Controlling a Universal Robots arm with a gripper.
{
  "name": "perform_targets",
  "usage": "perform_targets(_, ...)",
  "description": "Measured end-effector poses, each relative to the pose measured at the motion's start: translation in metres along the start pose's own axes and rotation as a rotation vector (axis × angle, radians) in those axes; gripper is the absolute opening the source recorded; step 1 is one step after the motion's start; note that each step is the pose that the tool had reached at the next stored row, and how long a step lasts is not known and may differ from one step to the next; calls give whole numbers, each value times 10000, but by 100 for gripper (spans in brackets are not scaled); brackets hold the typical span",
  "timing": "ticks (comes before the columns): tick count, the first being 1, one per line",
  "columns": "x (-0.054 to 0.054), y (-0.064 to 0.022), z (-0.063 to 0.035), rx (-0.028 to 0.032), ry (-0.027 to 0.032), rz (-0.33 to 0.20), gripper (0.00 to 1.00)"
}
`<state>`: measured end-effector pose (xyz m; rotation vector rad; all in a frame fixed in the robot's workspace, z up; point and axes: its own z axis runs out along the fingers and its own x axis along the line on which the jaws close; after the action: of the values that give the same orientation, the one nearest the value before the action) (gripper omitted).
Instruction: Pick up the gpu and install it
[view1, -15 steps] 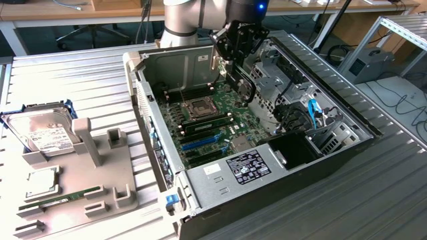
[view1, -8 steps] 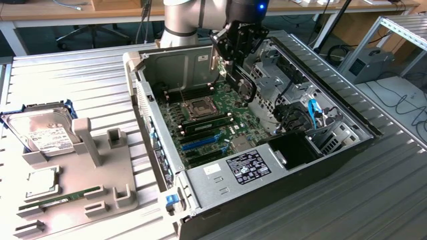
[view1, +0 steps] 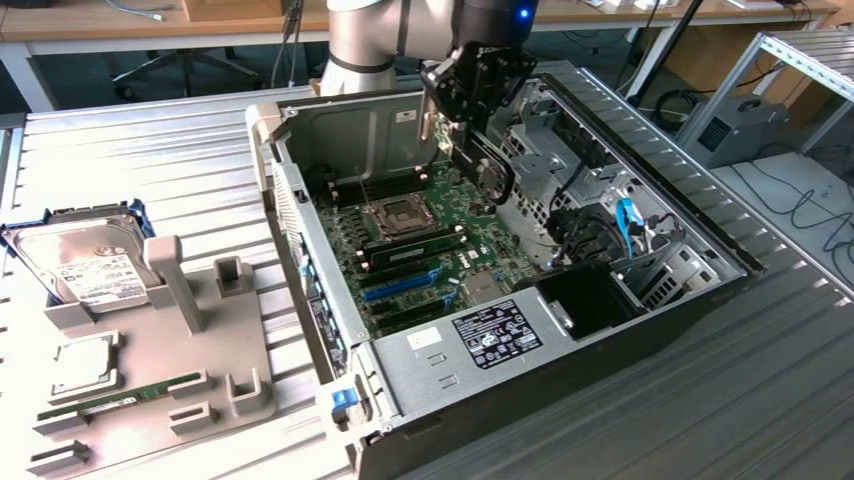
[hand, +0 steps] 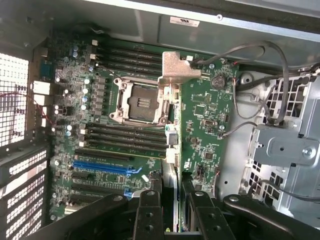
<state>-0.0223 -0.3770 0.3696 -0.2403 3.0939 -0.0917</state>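
My gripper hangs over the open computer case, shut on the gpu. The gpu is a slim dark card held on edge above the green motherboard, with its silvery end bracket toward the case's rear wall. In the wrist view the gpu runs edge-on from between my fingers out to its bracket. It hovers beside the CPU socket and the black memory slots. The blue expansion slots lie off to one side of the card, and it is clear of the board.
A grey fixture on the exterior view's left carries a silver hard drive in a blue frame, a processor chip and a green memory stick. Drive cages and cables crowd the case's far side.
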Motion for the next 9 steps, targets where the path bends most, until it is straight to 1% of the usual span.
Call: perform_targets(9,0,0,4,-9,-18,-285,26)
